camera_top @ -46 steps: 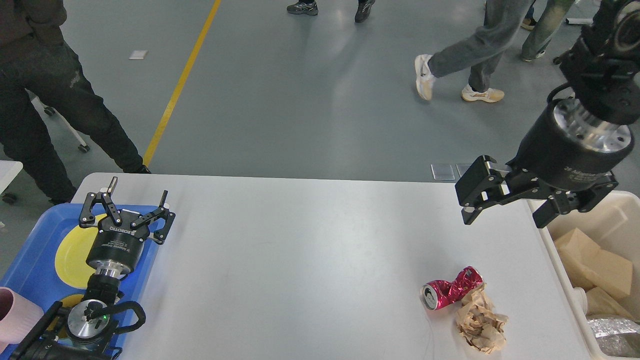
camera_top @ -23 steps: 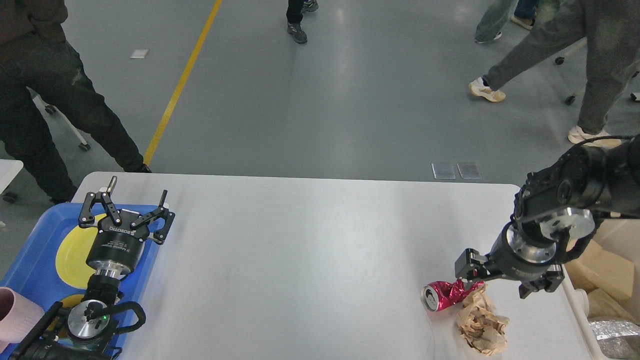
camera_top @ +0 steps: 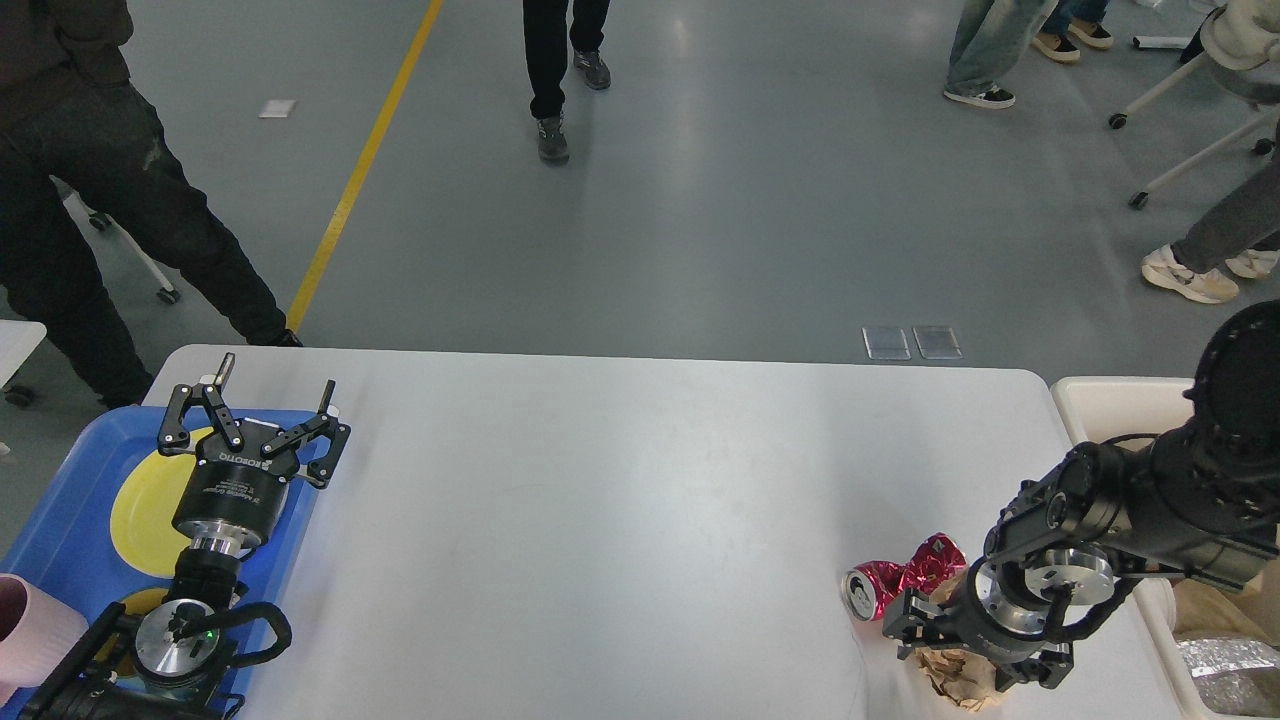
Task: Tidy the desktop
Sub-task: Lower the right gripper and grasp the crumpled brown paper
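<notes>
Head view: right gripper [camera_top: 965, 668] low over desktop [camera_top: 620, 520], on crumpled paper [camera_top: 952, 676].

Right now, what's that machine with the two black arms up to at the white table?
It is clearing rubbish off the desktop. Its right gripper is low over a crumpled wad of brown paper, beside a crushed red can; whether its fingers have closed on the paper is hidden from here. A cream bin with scraps stands just off the table's right end. The left gripper, fingers spread, hangs idle over a blue tray holding a yellow plate.
</notes>
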